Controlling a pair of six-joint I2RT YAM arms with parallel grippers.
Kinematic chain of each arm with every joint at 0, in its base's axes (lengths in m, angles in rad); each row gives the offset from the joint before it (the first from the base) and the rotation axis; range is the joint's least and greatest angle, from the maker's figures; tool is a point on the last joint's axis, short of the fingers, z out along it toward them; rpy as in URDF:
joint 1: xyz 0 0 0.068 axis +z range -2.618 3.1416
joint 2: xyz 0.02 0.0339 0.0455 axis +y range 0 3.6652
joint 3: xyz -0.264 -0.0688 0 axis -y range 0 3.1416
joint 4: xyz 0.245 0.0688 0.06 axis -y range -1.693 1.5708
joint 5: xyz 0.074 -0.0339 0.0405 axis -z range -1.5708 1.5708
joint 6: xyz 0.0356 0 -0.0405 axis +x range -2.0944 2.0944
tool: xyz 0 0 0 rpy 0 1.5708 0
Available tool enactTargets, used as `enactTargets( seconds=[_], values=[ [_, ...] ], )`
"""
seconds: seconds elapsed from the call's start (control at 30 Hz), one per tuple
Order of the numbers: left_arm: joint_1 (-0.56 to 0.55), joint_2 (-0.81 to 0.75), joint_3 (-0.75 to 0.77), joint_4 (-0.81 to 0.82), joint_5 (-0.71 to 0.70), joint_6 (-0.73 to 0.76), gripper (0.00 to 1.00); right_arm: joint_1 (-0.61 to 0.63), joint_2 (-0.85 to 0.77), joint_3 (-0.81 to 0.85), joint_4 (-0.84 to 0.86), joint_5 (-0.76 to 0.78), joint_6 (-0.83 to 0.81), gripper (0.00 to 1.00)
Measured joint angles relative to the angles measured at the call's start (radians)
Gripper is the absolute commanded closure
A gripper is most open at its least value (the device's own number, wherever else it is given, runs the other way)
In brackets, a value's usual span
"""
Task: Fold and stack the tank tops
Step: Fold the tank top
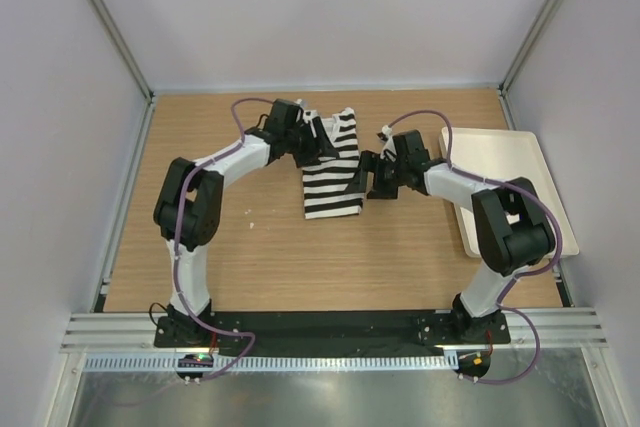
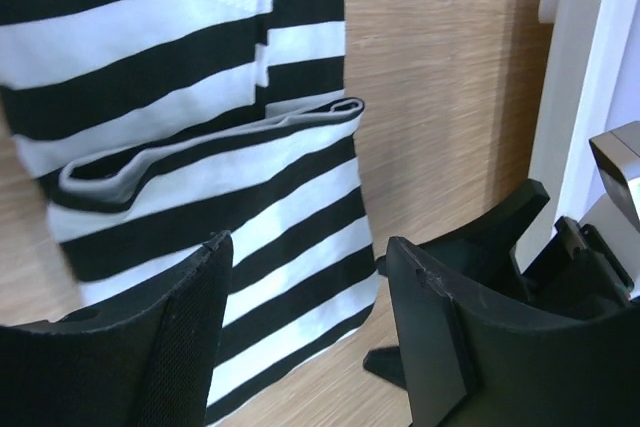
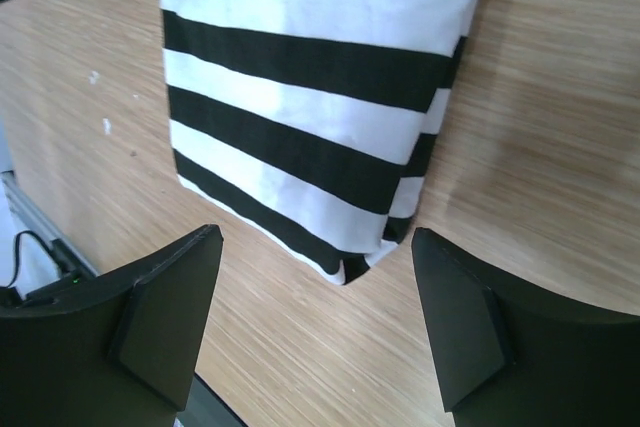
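Observation:
One black and white striped tank top (image 1: pixel 333 169) lies folded into a narrow strip on the wooden table. My left gripper (image 1: pixel 322 142) is open and empty, above its upper left part; the left wrist view shows the stripes (image 2: pixel 250 197) and a folded white-trimmed edge (image 2: pixel 200 147) between the fingers. My right gripper (image 1: pixel 364 175) is open and empty, at the top's right edge; the right wrist view shows the lower corner of the folded top (image 3: pixel 350 272) between the open fingers.
A plain white rectangular tray (image 1: pixel 503 187) lies at the right side of the table, under the right arm; its edge shows in the left wrist view (image 2: pixel 585 97). Grey walls enclose the table on three sides.

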Motion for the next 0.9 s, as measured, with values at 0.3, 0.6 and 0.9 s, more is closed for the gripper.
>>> enactTargets(
  seconds=[0.3, 0.6, 0.9],
  values=[
    [-0.007, 0.16, 0.086, 0.06, 0.081, -0.077, 0.36, -0.012, 0.056, -0.013, 0.177, -0.124, 0.019, 0.18],
    [-0.014, 0.241, 0.136, 0.112, 0.133, -0.137, 0.37, -0.013, 0.122, -0.013, 0.227, -0.193, 0.052, 0.28],
    [-0.019, 0.263, 0.141, 0.129, 0.111, -0.132, 0.37, -0.013, 0.082, -0.11, 0.248, -0.218, 0.072, 0.79]
  ],
)
